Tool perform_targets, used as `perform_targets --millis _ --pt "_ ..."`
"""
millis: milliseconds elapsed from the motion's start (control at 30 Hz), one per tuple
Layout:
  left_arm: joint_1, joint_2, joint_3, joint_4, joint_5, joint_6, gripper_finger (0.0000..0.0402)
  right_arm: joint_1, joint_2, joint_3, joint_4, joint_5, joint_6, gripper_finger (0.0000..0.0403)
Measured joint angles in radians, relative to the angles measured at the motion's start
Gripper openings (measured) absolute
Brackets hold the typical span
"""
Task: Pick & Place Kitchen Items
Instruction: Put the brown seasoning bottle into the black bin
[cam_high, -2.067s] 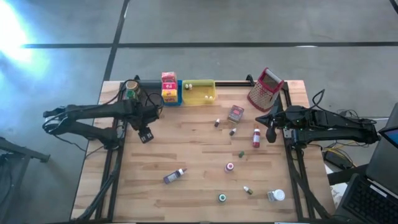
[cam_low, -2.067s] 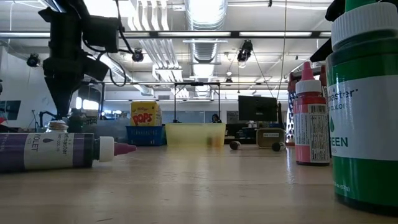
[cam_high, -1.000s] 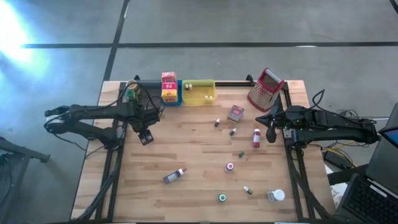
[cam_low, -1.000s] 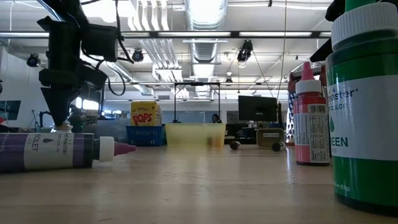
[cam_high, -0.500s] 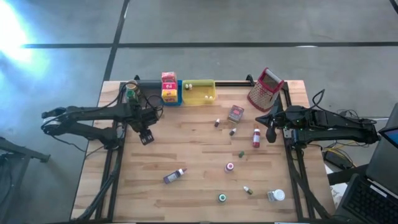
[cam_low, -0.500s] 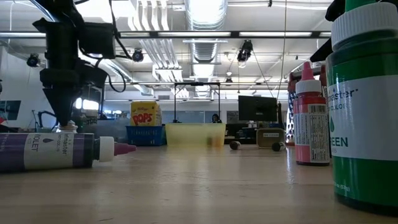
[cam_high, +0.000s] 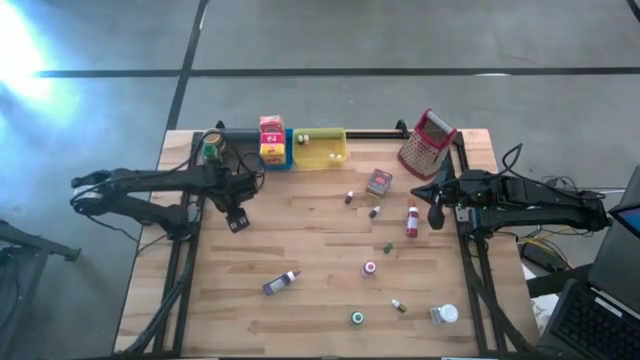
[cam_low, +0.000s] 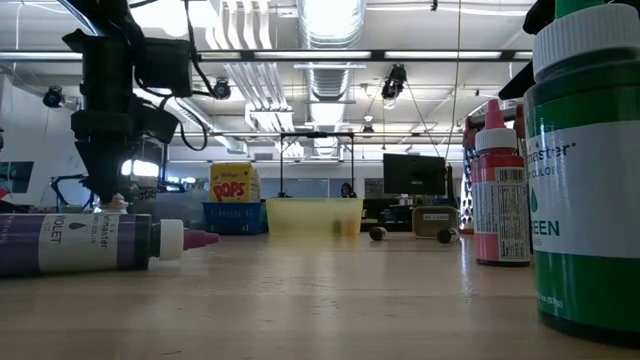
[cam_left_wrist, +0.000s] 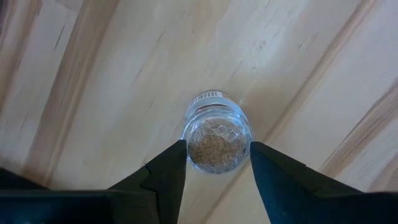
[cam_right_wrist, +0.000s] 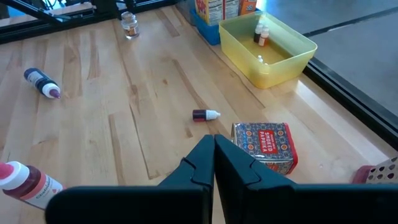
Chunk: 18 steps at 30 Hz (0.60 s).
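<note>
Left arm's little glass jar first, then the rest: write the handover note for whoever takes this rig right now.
Left pincer: part open above the small glass spice jar, not holding it yet, low over the wooden table at its left-rear part.
Right pincer: shut, empty, waiting at the right edge near the paprika tin.
Done: four tiny bottles in the yellow tray; cereal boxes in the blue tray.
Left: purple bottle, red bottle, green-capped bottle, white-capped jar and other small bottles loose on the table. The grater stands at the rear right.

The green bottle (cam_low: 585, 190) is cut off at the low view's edge.
</note>
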Motion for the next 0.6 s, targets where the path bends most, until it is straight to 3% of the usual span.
perform_targets --millis 600 --pt "0.0 -0.002 0.016 -0.017 0.003 -0.002 0.0184 -0.001 0.0 0.0 0.0 0.0 0.0 0.0008"
